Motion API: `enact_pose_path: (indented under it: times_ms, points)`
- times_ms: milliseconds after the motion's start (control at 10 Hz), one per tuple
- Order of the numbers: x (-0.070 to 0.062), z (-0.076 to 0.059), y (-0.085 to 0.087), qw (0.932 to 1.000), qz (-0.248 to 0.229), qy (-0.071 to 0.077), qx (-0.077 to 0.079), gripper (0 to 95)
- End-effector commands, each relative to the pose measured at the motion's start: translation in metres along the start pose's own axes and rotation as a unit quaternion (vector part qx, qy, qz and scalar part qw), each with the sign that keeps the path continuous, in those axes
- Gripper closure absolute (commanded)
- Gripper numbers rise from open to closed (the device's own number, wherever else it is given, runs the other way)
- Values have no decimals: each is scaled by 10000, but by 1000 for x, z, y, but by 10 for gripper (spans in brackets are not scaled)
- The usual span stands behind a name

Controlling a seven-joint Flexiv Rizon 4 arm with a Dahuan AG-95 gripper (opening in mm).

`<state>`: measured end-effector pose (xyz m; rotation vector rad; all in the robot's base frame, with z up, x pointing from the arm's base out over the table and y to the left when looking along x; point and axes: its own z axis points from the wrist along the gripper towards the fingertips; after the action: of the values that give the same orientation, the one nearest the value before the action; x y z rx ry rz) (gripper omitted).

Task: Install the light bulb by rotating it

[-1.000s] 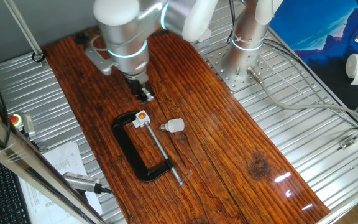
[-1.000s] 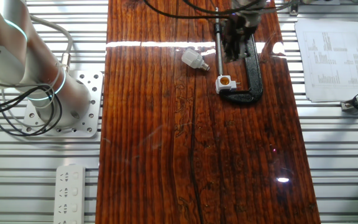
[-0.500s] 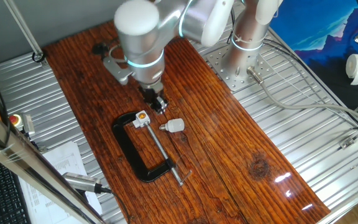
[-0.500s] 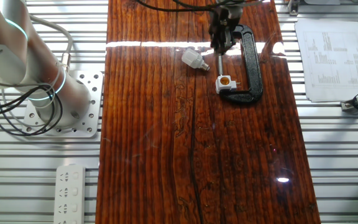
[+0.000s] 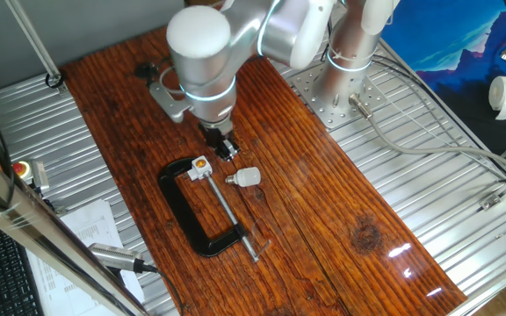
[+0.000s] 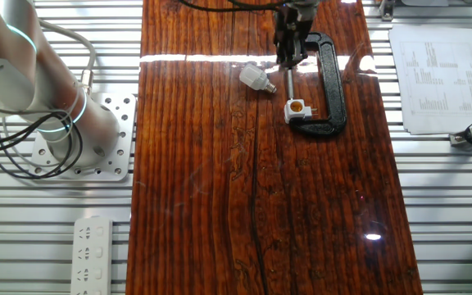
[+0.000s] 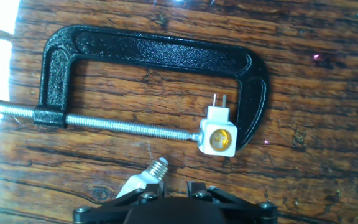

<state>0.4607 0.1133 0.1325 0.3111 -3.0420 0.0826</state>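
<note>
Hovering above the wooden table [image 5: 350,202], the gripper [image 5: 225,147] sits over the stretch between the socket block [image 5: 200,166] and the light bulb [image 5: 248,177], slightly toward the robot-base edge of the board. Against the earlier pictures it has shifted only a little toward the bulb; in the last half second the shift is small, so the approach appears to be settling. Judgement: this is the reach-to-grasp step; no part of the installation proper has begun.

Gripper state: how far open cannot be determined. The fixed views show the fingers only as a dark cluster, and the hand view shows both fingertips at the bottom edge, with a gap between them. Nothing is held.

The light bulb [image 7: 143,179] lies on its side on the bare wood, free of any contact, its silvery screw base pointing toward the clamp's threaded rod [image 7: 129,126]. It is near the rod and near the socket block [image 7: 219,132] but touching neither. The socket block is pinched between the rod's end and the clamp's fixed jaw, orange opening facing up.

Clearances: the bulb lies in the middle of the board, well away from every edge. Open wood lies on its side away from the clamp; on the clamp side the rod stands close, so a descent should favour the white cap end.
</note>
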Motion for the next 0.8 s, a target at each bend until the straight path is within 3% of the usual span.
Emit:
enact_pose_path:
  times_ms: [100, 300, 400, 500, 600, 800]
  points:
    - [1, -1, -1, 10000, 25, -55, 31, 190]
    - [1, -1, -1, 9997, 219, -51, 51, 190]
    - [1, 2, 9, 9993, 361, -2, 135, 190]
    - [2, 3, 12, 9991, 392, 4, 167, 380]
    - [3, 6, 20, 9988, 447, 1, 181, 380]
    - [5, 10, 32, 9979, 531, 26, 357, 380]
